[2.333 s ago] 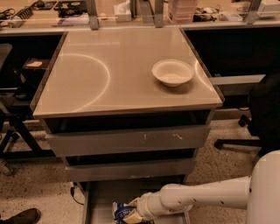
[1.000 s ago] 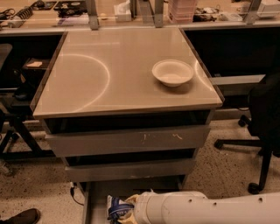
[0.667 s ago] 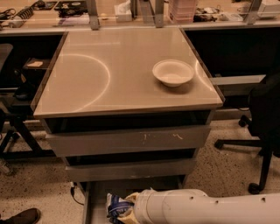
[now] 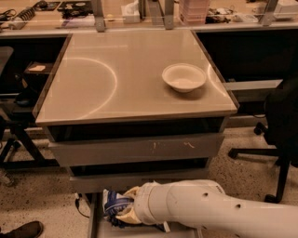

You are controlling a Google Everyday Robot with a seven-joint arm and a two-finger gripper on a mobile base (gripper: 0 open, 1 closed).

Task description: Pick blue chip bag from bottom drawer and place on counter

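Observation:
The blue chip bag (image 4: 111,202), dark blue with white patches, sits at the tip of my gripper (image 4: 125,210), just above the open bottom drawer (image 4: 95,222) at the bottom of the camera view. The gripper's tan fingers are closed on the bag's right side. My thick white arm (image 4: 200,214) reaches in from the lower right and hides most of the drawer floor. The counter (image 4: 116,79) is the glossy beige top above the drawers.
A white bowl (image 4: 184,77) stands on the counter's right side. A taller grey drawer with a scratched front (image 4: 139,148) is shut below the counter. A black chair (image 4: 279,139) stands at the right, a shoe (image 4: 23,230) at the lower left, a cluttered workbench (image 4: 139,11) behind.
The arm has pushed further left over the bottom drawer. The gripper has stayed closed on the bag, and the bag has shifted left and risen slightly with it.

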